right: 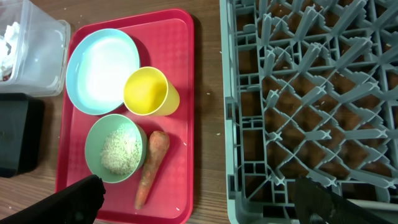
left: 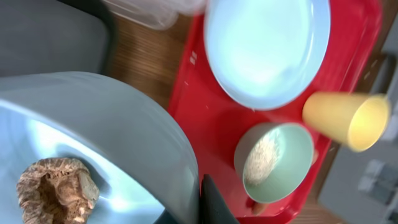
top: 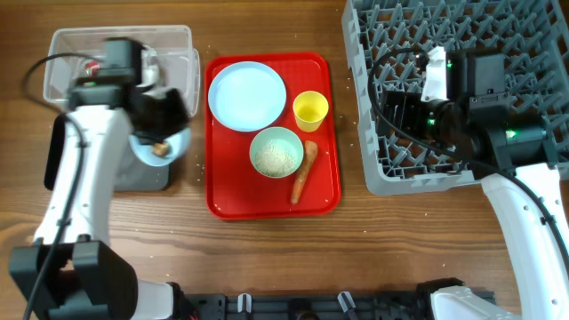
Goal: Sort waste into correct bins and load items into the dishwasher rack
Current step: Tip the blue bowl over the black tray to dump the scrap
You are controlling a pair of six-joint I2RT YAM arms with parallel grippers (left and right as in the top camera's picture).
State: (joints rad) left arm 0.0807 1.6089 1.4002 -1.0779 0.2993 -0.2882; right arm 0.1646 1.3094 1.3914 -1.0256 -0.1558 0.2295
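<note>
My left gripper [top: 165, 123] is shut on the rim of the light blue bowl [left: 93, 130] and holds it over the black tray [top: 142, 175]. A small brown lump [left: 56, 190] lies in the bowl. The red tray [top: 222, 191] holds the light blue plate [top: 246, 95], the yellow cup [top: 310, 110], the pale green bowl [top: 276, 152] with white rice [right: 120, 151], and the orange carrot [top: 304, 172]. My right gripper [right: 199, 205] is open and empty above the near left edge of the grey dishwasher rack [top: 444, 53].
The clear tub [top: 178, 40] stands at the back left behind the black tray, with crumpled white tissue [right: 9, 37] in it. Bare wood lies between the red tray and the rack. The rack shows no items in it.
</note>
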